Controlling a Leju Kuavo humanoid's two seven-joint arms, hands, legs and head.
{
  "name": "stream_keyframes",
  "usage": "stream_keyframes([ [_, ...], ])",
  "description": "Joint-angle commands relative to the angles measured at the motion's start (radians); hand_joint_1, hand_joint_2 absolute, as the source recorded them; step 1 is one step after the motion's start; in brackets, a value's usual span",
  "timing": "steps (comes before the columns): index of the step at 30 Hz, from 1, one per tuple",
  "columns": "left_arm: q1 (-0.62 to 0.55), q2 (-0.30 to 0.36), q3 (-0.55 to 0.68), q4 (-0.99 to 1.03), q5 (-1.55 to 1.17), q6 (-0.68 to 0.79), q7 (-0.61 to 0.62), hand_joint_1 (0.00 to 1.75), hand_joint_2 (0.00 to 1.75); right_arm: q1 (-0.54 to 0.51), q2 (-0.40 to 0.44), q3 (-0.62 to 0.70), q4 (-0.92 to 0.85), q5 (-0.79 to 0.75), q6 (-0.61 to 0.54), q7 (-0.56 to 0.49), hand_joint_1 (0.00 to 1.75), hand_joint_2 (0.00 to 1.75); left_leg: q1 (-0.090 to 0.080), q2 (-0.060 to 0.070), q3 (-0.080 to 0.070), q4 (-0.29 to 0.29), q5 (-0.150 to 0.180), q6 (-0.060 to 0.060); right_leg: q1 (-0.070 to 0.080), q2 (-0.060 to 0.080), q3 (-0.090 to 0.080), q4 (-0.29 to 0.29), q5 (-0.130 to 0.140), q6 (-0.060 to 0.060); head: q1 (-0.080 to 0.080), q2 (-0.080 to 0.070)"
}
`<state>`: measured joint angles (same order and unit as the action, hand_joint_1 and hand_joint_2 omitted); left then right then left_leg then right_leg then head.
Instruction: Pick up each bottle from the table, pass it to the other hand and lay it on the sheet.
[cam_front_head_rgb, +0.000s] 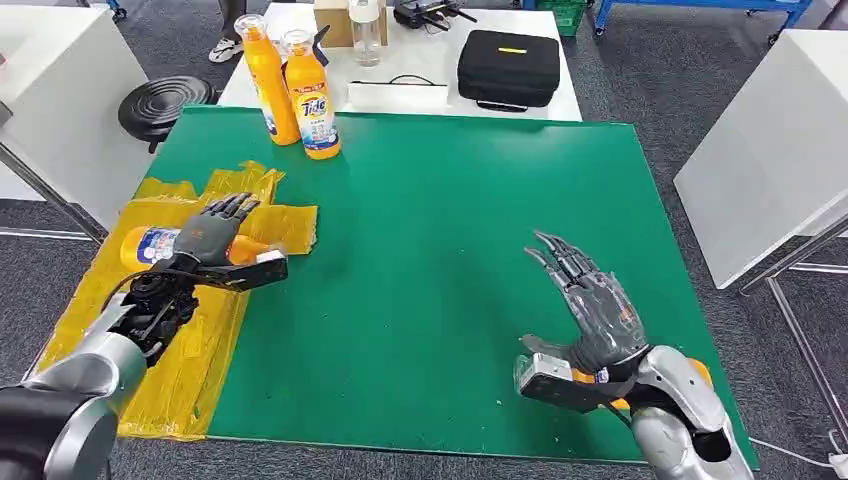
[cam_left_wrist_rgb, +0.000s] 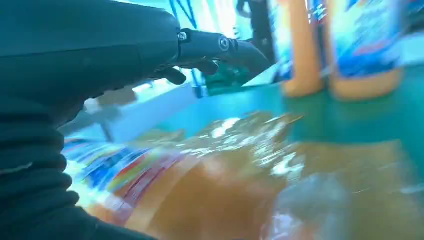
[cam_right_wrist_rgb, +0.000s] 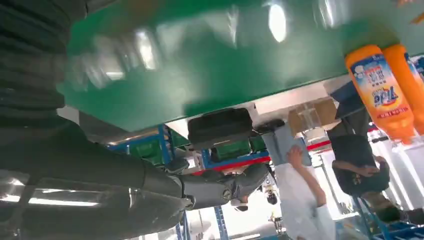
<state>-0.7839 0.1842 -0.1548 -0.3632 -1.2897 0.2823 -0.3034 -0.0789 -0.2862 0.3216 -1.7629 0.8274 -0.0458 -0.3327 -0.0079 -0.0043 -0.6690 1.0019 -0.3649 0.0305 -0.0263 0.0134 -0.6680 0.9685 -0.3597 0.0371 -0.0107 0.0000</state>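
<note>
Left hand (cam_front_head_rgb: 212, 232) on its side, open against a lying bottle (cam_front_head_rgb: 150, 245) on the yellow sheet (cam_front_head_rgb: 180, 370), right hand (cam_front_head_rgb: 592, 305) empty — fingers spread, raised.

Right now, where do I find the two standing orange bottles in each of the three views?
Head view: two standing orange bottles at the green mat's far left corner.
Left wrist view: blurred, upper right, on the mat's edge.
Right wrist view: upside down, upper right.
Shared landmark: the green mat.
</note>
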Motion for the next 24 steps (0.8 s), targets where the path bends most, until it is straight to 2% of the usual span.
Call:
stream_keyframes([
  [1, -0.063, -0.115, 0.179, -0.063, 0.266, -0.139, -0.275, 0.0, 0.0, 0.157, -0.187, -0.158, -0.156, 0.04, 0.164, -0.017, 0.0, 1.75, 0.001, -0.005, 0.002, 0.002, -0.002, -0.001, 0.001, -0.007, 0.004, 0.002, -0.004, -0.001, 0.0, 0.0],
  [3, -0.063, -0.114, 0.173, -0.073, 0.276, -0.15, -0.274, 0.0, 0.0, 0.187, -0.192, -0.198, -0.172, 0.033, 0.176, -0.036, 0.0, 1.75, 0.001, -0.008, 0.005, 0.004, -0.005, -0.002, 0.001, -0.01, 0.008, 0.003, -0.007, -0.002, 0.0, 0.0],
  [4, -0.054, -0.116, 0.191, -0.087, 0.317, -0.166, -0.295, 0.0, 0.0, 0.212, -0.207, -0.225, -0.185, 0.012, 0.212, -0.061, 0.0, 1.75, 0.0, -0.005, 0.003, 0.002, -0.003, -0.001, 0.001, -0.007, 0.004, 0.002, -0.004, -0.001, 0.0, 0.0],
  [6, -0.025, -0.111, 0.21, -0.122, 0.378, -0.177, -0.313, 0.0, 0.0, 0.249, -0.262, -0.316, -0.195, -0.007, 0.263, -0.069, 0.0, 1.75, -0.001, -0.004, 0.003, 0.001, -0.003, -0.001, 0.0, -0.005, 0.004, 0.001, -0.003, -0.001, 0.0, 0.0],
  [9, 0.01, -0.124, 0.244, -0.185, 0.472, -0.187, -0.337, 0.0, 0.0, 0.263, -0.281, -0.448, -0.172, -0.015, 0.339, -0.089, 0.0, 1.75, -0.001, -0.002, 0.005, 0.002, -0.005, -0.002, 0.0, -0.003, 0.005, 0.002, -0.004, -0.001, -0.001, 0.0],
  [12, 0.056, -0.142, 0.298, -0.286, 0.63, -0.277, -0.395, 0.0, 0.0, 0.271, -0.275, -0.494, -0.133, 0.046, 0.377, -0.073, 0.0, 1.75, -0.001, -0.002, 0.006, 0.001, -0.005, -0.002, 0.0, -0.003, 0.006, 0.001, -0.003, -0.001, 0.0, 0.0],
  [15, 0.101, -0.15, 0.289, -0.393, 0.683, -0.272, -0.37, 0.0, 0.0, 0.284, -0.27, -0.494, -0.088, 0.112, 0.383, -0.04, 0.0, 1.75, 0.0, 0.0, 0.007, 0.0, -0.005, -0.002, 0.001, -0.002, 0.007, -0.001, -0.003, -0.002, 0.0, 0.0],
  [16, 0.114, -0.156, 0.269, -0.431, 0.668, -0.237, -0.328, 0.0, 1.75, 0.294, -0.271, -0.492, -0.078, 0.141, 0.381, -0.019, 0.0, 1.75, 0.001, -0.001, 0.009, 0.001, -0.006, -0.002, 0.002, -0.003, 0.01, -0.001, -0.004, -0.002, 0.0, 0.0],
  [19, 0.171, -0.207, 0.214, -0.601, 0.705, -0.245, -0.257, 0.0, 1.75, 0.267, -0.238, -0.484, 0.005, 0.176, 0.379, 0.008, 0.0, 1.75, 0.0, -0.001, 0.005, 0.0, -0.004, -0.001, 0.001, -0.003, 0.006, -0.001, -0.002, -0.001, -0.001, 0.0],
  [21, 0.216, -0.222, 0.147, -0.728, 0.706, -0.235, -0.229, 0.0, 1.75, 0.228, -0.192, -0.459, 0.072, 0.221, 0.349, 0.024, 0.0, 1.75, 0.002, -0.002, 0.009, 0.001, -0.006, -0.002, 0.003, -0.004, 0.011, -0.002, -0.004, -0.002, 0.0, 0.0],
  [22, 0.239, -0.228, 0.113, -0.796, 0.725, -0.241, -0.221, 0.0, 1.75, 0.206, -0.178, -0.438, 0.115, 0.234, 0.35, 0.03, 0.0, 1.75, 0.001, 0.0, 0.005, -0.001, -0.004, -0.001, 0.002, -0.002, 0.006, -0.003, -0.001, -0.001, -0.001, 0.0],
  [24, 0.261, -0.226, 0.077, -0.857, 0.75, -0.249, -0.201, 0.0, 1.75, 0.17, -0.174, -0.405, 0.18, 0.246, 0.343, 0.033, 0.0, 1.75, 0.002, 0.0, 0.01, 0.0, -0.007, -0.002, 0.003, -0.002, 0.012, -0.003, -0.004, -0.002, 0.0, 0.0],
])
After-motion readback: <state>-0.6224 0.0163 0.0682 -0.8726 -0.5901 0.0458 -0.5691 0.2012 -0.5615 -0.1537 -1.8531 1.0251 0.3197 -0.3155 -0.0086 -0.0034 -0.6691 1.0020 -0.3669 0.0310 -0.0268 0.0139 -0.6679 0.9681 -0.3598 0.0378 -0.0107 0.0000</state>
